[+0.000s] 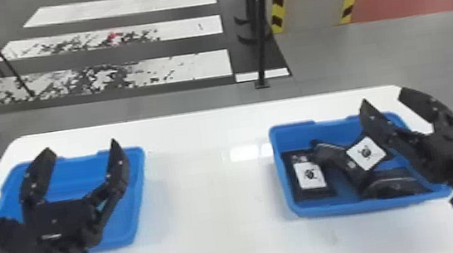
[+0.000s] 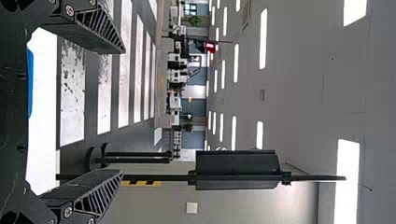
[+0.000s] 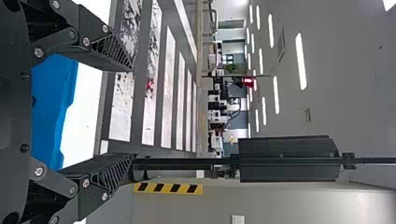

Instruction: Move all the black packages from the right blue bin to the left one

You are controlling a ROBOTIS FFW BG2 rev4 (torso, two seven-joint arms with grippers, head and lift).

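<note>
okay, i'm looking at the black packages [image 1: 300, 158], all lying in the right blue bin [image 1: 374, 204]: dark, flattish pouches with a soft sheen and creases. one lies flat by the bin's left wall, a square white label with a black printed mark on its face; another wears a similar label, tilted, just beside my right gripper's near finger in the head view. between them is a crumpled, shinier one, and a bulging one rests along the front wall. my right gripper [image 1: 383, 96] is spread open over that bin's right side, and my left gripper [image 1: 81, 145] is wide open too, over the left blue bin [image 1: 139, 162]. both bins are smooth, matte plastic with rounded rims, on a glossy white table [image 1: 207, 206] that's catching light reflections.
</note>
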